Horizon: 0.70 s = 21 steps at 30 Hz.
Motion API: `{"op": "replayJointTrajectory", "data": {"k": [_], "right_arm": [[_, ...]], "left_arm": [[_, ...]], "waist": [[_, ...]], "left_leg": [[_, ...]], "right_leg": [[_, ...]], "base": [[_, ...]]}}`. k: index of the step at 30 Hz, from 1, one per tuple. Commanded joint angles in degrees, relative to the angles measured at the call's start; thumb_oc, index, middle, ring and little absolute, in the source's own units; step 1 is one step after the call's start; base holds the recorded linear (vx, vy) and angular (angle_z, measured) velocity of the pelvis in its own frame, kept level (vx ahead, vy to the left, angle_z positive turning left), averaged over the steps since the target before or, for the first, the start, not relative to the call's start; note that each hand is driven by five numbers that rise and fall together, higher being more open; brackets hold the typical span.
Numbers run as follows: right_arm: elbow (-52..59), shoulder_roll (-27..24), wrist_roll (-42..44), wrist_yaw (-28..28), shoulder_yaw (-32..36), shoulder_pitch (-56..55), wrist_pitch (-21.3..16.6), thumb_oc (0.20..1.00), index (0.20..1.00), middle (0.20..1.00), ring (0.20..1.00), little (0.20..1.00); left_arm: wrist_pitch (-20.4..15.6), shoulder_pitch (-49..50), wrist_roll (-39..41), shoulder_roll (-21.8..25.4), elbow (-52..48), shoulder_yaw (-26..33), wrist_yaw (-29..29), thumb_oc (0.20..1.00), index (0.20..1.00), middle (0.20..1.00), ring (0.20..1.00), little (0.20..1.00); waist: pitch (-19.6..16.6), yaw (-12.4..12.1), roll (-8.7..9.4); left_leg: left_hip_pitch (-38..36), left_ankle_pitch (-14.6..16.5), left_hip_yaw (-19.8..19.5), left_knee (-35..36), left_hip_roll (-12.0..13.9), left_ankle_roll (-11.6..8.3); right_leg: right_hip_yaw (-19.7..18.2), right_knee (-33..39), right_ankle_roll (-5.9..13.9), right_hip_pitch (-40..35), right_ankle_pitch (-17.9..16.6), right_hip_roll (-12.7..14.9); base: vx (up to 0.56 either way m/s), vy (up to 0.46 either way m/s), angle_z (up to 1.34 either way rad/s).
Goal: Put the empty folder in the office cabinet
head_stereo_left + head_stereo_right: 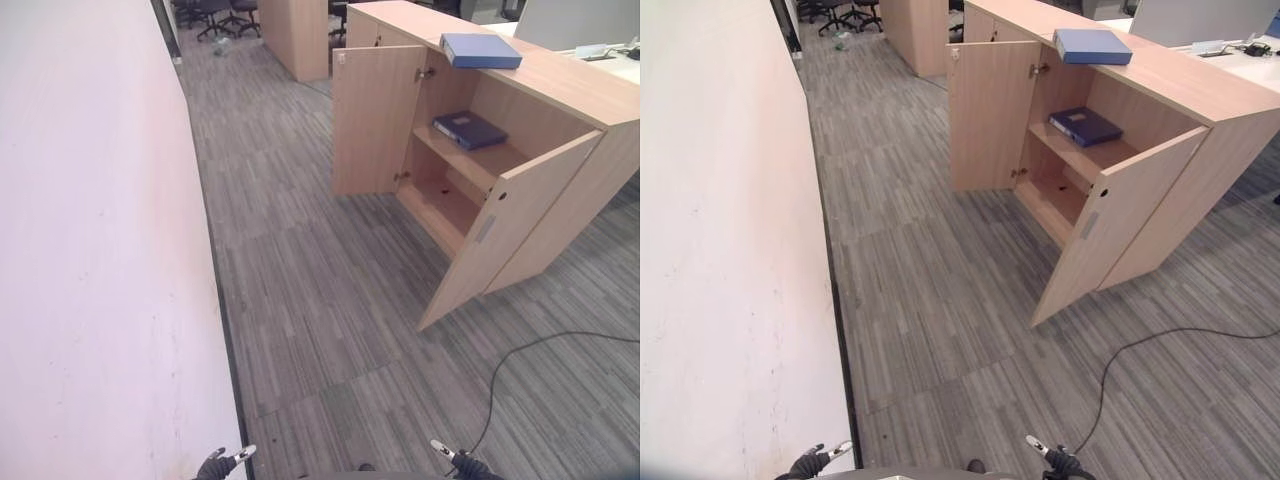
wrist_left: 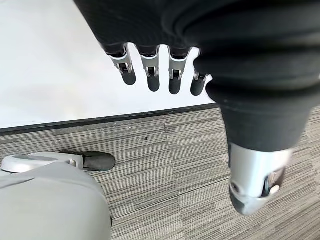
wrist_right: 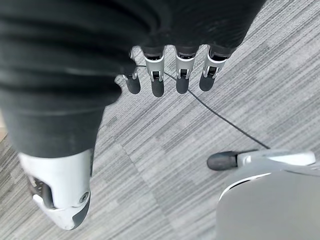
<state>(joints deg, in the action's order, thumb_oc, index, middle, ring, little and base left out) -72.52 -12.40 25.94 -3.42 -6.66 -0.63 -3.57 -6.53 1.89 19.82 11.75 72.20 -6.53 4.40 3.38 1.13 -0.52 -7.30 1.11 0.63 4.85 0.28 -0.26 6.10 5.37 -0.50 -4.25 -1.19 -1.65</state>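
Office cabinet (image 1: 560, 90) stands w/ both doors open. Light blue folder (image 1: 481, 49) lies flat on cabinet top, above the open bay. Dark blue folder (image 1: 469, 129) lies on the upper shelf inside; bottom compartment holds nothing. Left hand (image 2: 150, 65) and right hand (image 3: 170, 70) hang low over grey carpet floor (image 1: 330, 300), fingers straight & relaxed, holding nothing. White wall (image 1: 90, 250) on robot's left

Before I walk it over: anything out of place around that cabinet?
One light blue folder lies on top of the cabinet, not inside. A dark blue folder sits on the upper shelf. Both doors stand open; nothing spilled or damaged.
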Motion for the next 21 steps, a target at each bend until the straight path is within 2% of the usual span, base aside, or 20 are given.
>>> {"op": "replayJointTrajectory", "data": {"k": [1,7,9,11,21], "right_arm": [[-3.0,0.4,2.0,-0.1,-0.3,2.5,-1.4,1.0,1.0,1.0,1.0,1.0],[-2.9,0.9,2.0,-1.5,-0.4,2.5,-2.0,1.0,1.0,1.0,1.0,1.0],[-3.1,1.1,2.4,-1.2,-0.1,2.3,-1.9,1.0,1.0,1.0,1.0,1.0],[-3.0,1.0,2.5,-1.0,0.0,2.3,-1.9,1.0,1.0,1.0,1.0,1.0],[-2.9,1.2,2.2,-0.6,-0.5,2.3,-1.6,1.0,1.0,1.0,1.0,1.0]], "left_arm": [[-1.7,-2.6,0.5,0.4,2.9,1.9,1.1,1.0,1.0,1.0,1.0,1.0],[-2.8,-2.6,-1.0,0.4,1.9,1.4,3.9,1.0,1.0,1.0,1.0,1.0],[-2.8,-2.2,3.8,-0.4,1.8,2.8,2.3,1.0,1.0,1.0,1.0,1.0],[-2.7,-2.2,4.9,-0.5,1.7,3.2,1.7,1.0,1.0,1.0,1.0,1.0],[-2.7,-2.3,4.7,-0.5,2.3,3.9,2.2,1.0,1.0,1.0,1.0,1.0]], "waist": [[-1.1,0.8,1.92],[-0.9,0.6,2.29],[-0.8,0.4,2.48],[-0.7,0.4,2.52],[-0.6,0.3,2.71]], "left_leg": [[3.0,1.7,1.1,0.2,-2.1,-0.09],[3.0,1.7,1.0,0.2,-2.1,-0.14],[3.0,1.7,0.9,0.2,-2.0,-0.17],[3.0,1.7,0.9,0.2,-2.0,-0.19],[3.0,1.9,0.8,0.2,-2.0,-0.24]], "right_leg": [[2.6,-0.4,5.11,-1.3,3.2,2.6],[2.9,-0.4,5.17,-1.3,3.2,2.7],[3.0,-0.4,5.2,-1.4,3.3,2.7],[3.0,-0.4,5.21,-1.4,3.3,2.7],[3.1,-0.4,5.17,-1.3,3.4,2.7]], "base": [[0.0,0.0,0.0],[0.0,0.0,0.0],[0.0,0.0,0.0],[0.0,0.0,0.0],[0.0,0.0,0.0]]}}
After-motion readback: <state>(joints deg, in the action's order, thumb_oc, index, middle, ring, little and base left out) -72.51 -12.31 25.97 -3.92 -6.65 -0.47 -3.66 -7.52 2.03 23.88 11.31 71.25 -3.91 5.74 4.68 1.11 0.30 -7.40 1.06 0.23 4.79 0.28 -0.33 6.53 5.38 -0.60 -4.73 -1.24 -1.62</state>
